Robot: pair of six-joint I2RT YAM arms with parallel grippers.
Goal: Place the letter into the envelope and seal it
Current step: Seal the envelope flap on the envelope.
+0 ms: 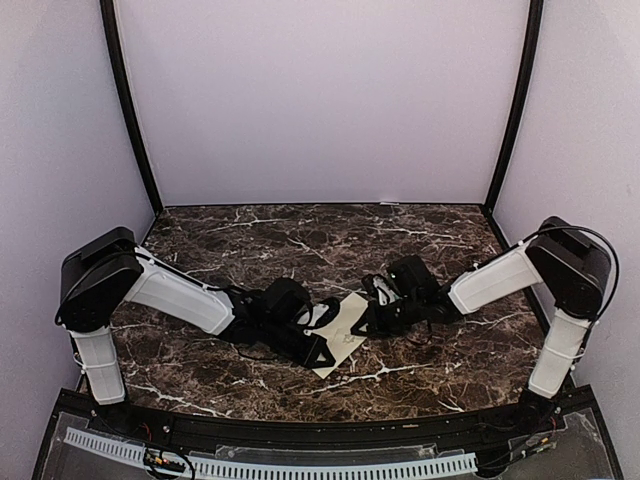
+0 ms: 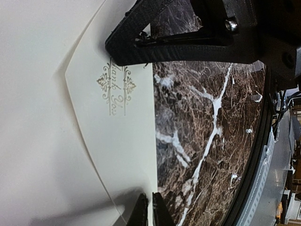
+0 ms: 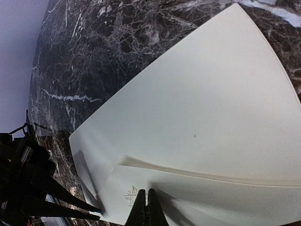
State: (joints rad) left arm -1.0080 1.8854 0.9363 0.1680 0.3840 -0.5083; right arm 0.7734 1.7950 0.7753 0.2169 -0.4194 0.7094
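Note:
The cream envelope (image 1: 347,318) lies flat on the dark marble table (image 1: 300,240) between my two grippers. It fills much of the left wrist view (image 2: 47,117) and the right wrist view (image 3: 197,108). Its triangular flap (image 2: 117,141) is folded over the body, and the faint emblem (image 2: 115,87) shows near the flap's tip (image 3: 131,195). My left gripper (image 1: 325,345) is shut, its tips (image 2: 149,212) at the envelope's edge. My right gripper (image 1: 365,322) is shut, its tips (image 3: 146,207) on the flap beside the emblem. No bordered printed letter shows in any view.
Purple walls and black corner posts (image 1: 130,110) enclose the table. A black rail and a white slotted strip (image 1: 300,465) run along the near edge. The right gripper's black finger frame (image 2: 188,40) hangs over the flap in the left wrist view.

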